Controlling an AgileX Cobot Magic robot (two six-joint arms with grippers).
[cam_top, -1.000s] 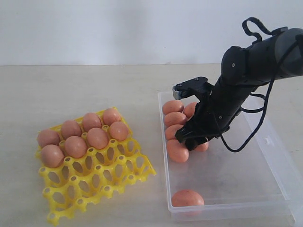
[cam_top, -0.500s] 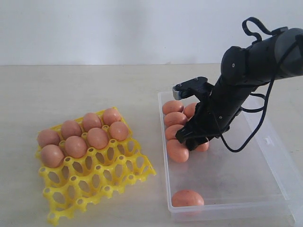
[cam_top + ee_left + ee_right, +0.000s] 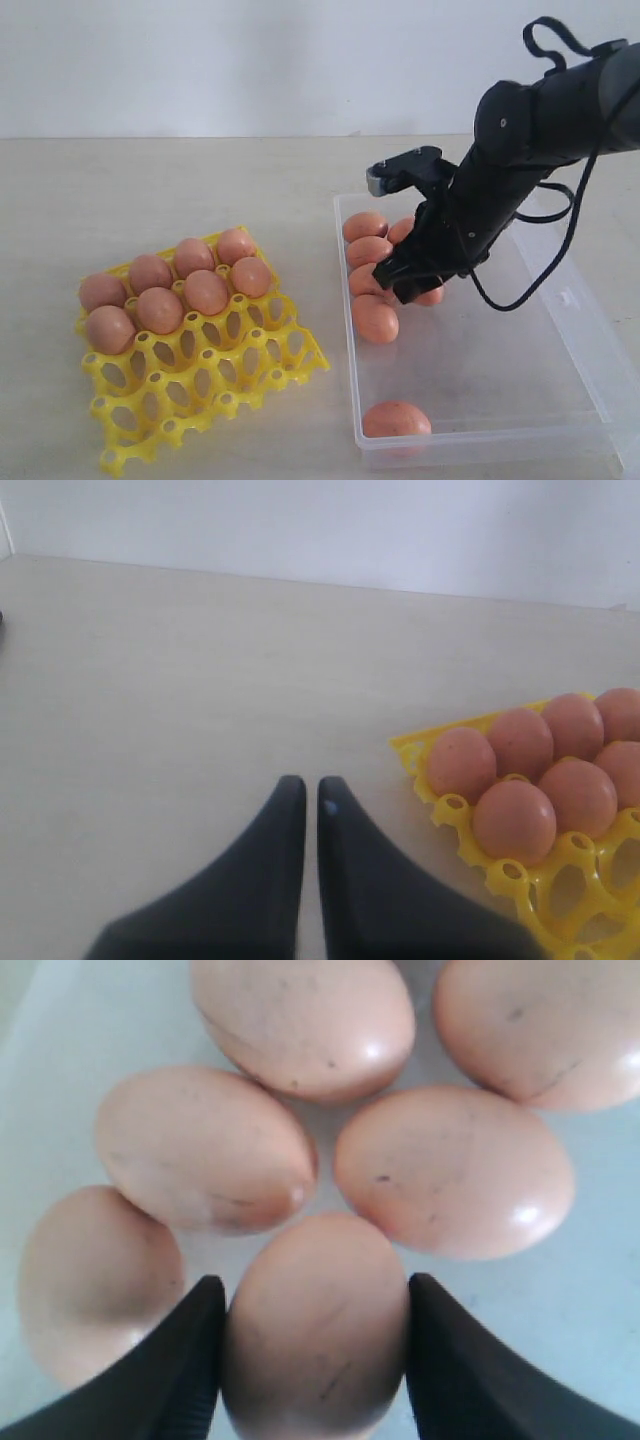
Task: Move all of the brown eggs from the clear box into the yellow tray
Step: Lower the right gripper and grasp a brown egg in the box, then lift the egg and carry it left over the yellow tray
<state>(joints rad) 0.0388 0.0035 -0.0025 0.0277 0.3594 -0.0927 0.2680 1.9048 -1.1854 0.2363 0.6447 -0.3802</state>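
My right gripper (image 3: 410, 284) reaches down into the clear box (image 3: 500, 390) and is shut on one brown egg (image 3: 315, 1325); both fingers press its sides. Several more brown eggs (image 3: 366, 250) cluster under and beside it at the box's left wall, seen close up in the right wrist view (image 3: 205, 1150). A lone egg (image 3: 396, 418) lies at the box's near corner. The yellow tray (image 3: 205, 385) sits on the left with several eggs (image 3: 160, 308) filling its far rows. My left gripper (image 3: 304, 785) hovers shut and empty over bare table beside the tray (image 3: 520, 875).
The tray's near rows of cells (image 3: 170, 400) hold nothing. The beige table (image 3: 200, 190) spreads behind the tray and the box. A black cable (image 3: 540, 270) loops from the right arm over the box.
The right arm has risen slightly, with the egg still between its fingers. Tray and other eggs have not moved.
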